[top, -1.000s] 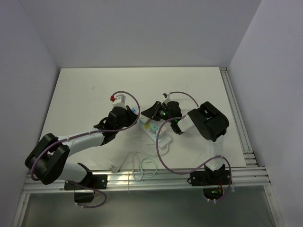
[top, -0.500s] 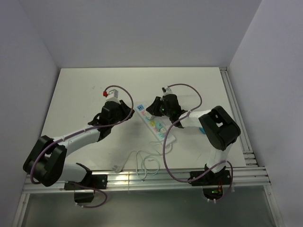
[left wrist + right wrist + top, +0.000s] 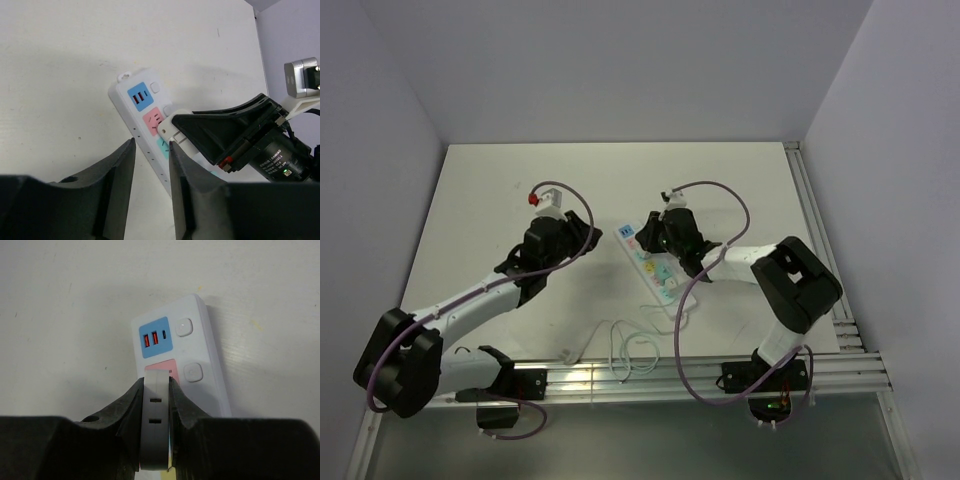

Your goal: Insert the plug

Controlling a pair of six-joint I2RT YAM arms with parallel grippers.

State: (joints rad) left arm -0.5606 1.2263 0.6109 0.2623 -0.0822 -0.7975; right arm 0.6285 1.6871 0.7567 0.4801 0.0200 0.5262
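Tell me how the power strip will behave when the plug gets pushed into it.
Flat and rigid-looking, the power strip should not bend. It lies free on the smooth table, so it may slide or pivot, more so since the plug in the right gripper sits near one end. The thin looped cable likely offers little restraint.

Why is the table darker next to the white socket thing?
Right wrist view: a shadow falls on the table right of the power strip. Left wrist view: a grey shadow spreads beyond the strip, above the right gripper. Top view: even light, faint shadows.
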